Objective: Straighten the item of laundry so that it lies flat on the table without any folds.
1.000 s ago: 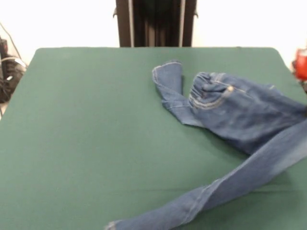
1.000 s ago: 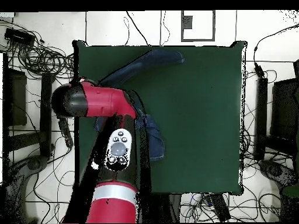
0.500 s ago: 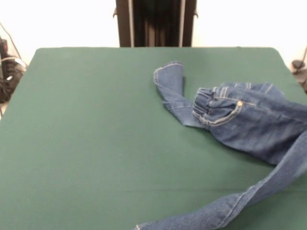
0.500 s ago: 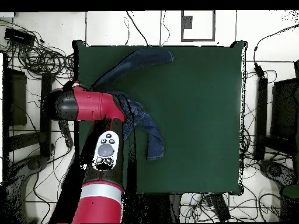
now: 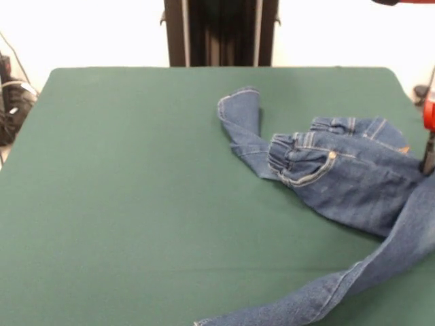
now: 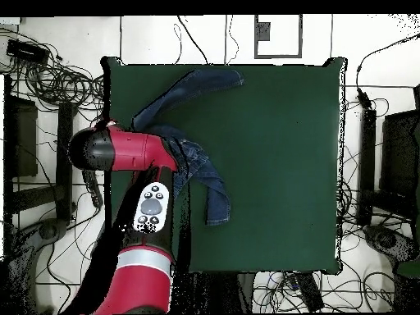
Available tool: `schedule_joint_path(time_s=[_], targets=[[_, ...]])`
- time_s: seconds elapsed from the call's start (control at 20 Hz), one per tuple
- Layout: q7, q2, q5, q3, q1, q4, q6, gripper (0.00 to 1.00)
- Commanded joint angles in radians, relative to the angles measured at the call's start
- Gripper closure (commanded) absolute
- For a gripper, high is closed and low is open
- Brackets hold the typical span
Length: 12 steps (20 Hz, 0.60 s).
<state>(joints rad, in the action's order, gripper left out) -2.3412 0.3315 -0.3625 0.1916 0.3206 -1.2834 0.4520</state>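
One crumpled pair of jeans, one corner to pull

Most of the large dark green felt-covered table (image 5: 129, 197) lies bare on the left of the front view, and that open cloth is the room to use. Moving right, the blue denim jeans (image 5: 340, 183) lie bunched on the right half: one short leg is folded up toward the far edge, the elasticated waistband is rolled over at the middle, and the other leg trails toward the near edge and off the right side. At the far right edge only a sliver of the red and black robot arm (image 6: 135, 152) shows, just beside the denim. From overhead the arm covers its own gripper, so I cannot tell how the fingers stand or whether they have hold of the fabric.

Judging from this, a good pull would draw the bunched waistband outward, low and slow, away from the folded leg, so the overlap opens rather than dragging the whole heap along.
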Motion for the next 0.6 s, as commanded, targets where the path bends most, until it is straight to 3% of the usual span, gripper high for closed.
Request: schedule_joint_path(time_s=[0.05, 0.3, 0.6], targets=[[-0.254, -0.053, -0.057, -0.026, 0.014, -0.054, -0.026, 0.0], [-0.211, -0.026, -0.059, -0.082, -0.031, -0.101, -0.034, 0.0], [-0.074, 0.05, 0.025, -0.085, -0.122, -0.172, -0.049, 0.0]])
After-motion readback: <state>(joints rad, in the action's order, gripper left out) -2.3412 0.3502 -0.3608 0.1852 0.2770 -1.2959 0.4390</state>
